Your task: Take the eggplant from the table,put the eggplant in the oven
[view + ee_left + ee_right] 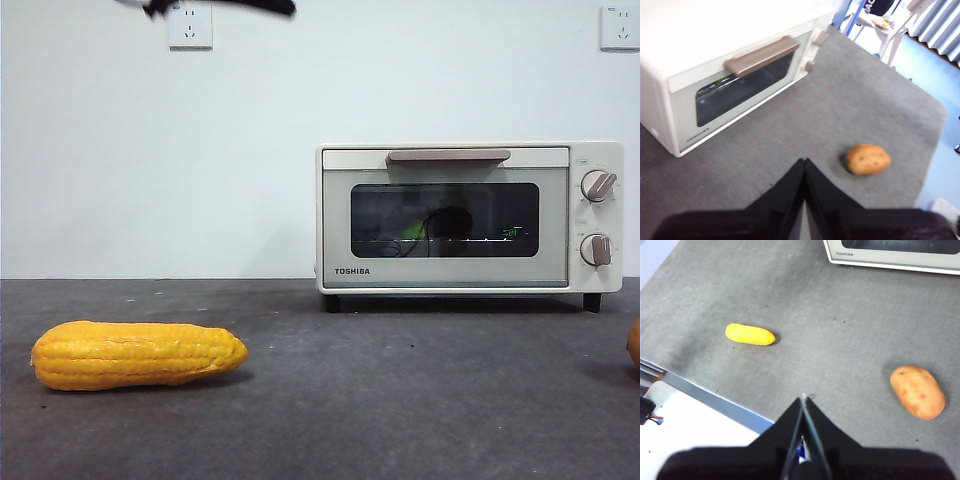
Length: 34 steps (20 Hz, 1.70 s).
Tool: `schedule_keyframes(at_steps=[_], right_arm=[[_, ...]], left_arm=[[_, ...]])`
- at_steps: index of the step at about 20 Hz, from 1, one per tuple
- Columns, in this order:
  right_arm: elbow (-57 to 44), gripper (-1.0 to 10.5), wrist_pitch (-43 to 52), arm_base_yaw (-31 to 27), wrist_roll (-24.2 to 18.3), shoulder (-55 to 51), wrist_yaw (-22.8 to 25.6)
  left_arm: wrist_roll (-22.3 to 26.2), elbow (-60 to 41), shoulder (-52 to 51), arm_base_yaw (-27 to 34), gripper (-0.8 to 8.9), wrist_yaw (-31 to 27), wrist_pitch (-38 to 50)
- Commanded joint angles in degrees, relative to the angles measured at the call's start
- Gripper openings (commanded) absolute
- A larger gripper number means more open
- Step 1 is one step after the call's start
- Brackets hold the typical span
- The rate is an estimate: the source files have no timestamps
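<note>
The cream-white oven (470, 217) stands at the back right of the table (400, 410) with its door closed. Through the dark glass I make out a dark shape with a green bit, the eggplant (413, 230), lying inside; the same green shows behind the glass (722, 80) in the left wrist view. My left gripper (804, 161) hovers above the table in front of the oven (735, 75), jaws shut and empty. My right gripper (803, 398) hangs high over the table's near edge, also shut and empty. The oven's lower edge (890, 255) shows in its view.
A yellow corn cob (135, 354) lies at the front left of the table, and the right wrist view shows the corn cob (750, 334) too. A brown potato (917, 391) lies to the right, in front of the oven, and the potato (868, 159) also appears in the left wrist view. A black arm tip (215, 6) shows at the top edge.
</note>
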Motion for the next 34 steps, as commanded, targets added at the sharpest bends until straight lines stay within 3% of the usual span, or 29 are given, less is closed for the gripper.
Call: schedule_keyframes(at_steps=[1,8,13,34], right_arm=[[0.2,-0.1,-1.2,0.1,-0.6,-0.2,0.1],[0.2,0.0,-1.2,0.1,-0.6,-0.2,0.1],[0.2,0.0,-1.2,0.1,-0.6,-0.2,0.1],[0.2,0.0,-1.2,0.1,-0.6,-0.1,0.1]], left_arm=[[0.8,0.0,-3.8,-1.4,-0.06,-1.1,-3.2],[1.7,0.0,-16.2,-5.2,-0.06,-5.9,-15.8],[1.7,0.0,-22.9,-5.8,-0.06,-10.4,-16.6],[1.6,0.0,-23.6,-5.8,-0.04,-10.2,-17.4]])
